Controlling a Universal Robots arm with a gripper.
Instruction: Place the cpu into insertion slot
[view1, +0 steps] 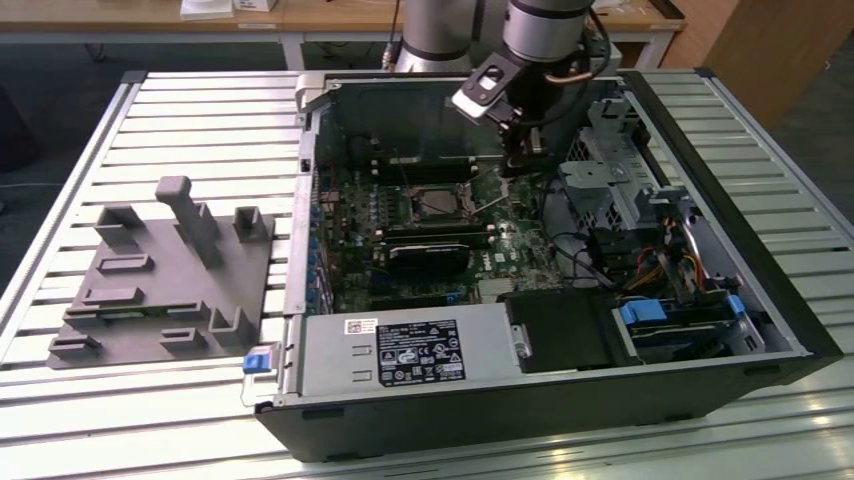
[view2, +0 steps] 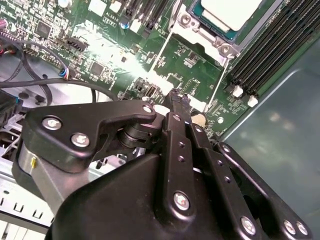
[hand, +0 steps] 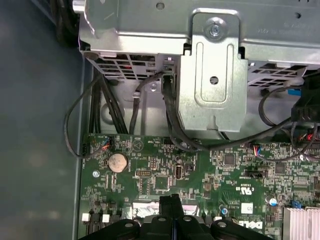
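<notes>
Hovering just beside slot (view2: 197, 32) holding seated chip (view2: 230, 10), pincer (view2: 178, 97) tips pressed together, gripping nothing. Risk of clipping wire lever (view2: 220, 77) or scraping board (view2: 195, 60) if lowered here.

The exterior view looked steeply down from the near side, well back, taking in the whole computer case (view1: 561, 410) on the slatted table (view1: 200, 110). Both wrist views rode close above the green circuit board (view2: 195, 60) (hand: 150, 175), looking past the gripper (view2: 177, 98) (hand: 172, 198). The second wrist view faced the insertion slot (view2: 192, 30), and the first wrist view faced the metal drive cage (hand: 215, 65). All three views shared the board.
</notes>
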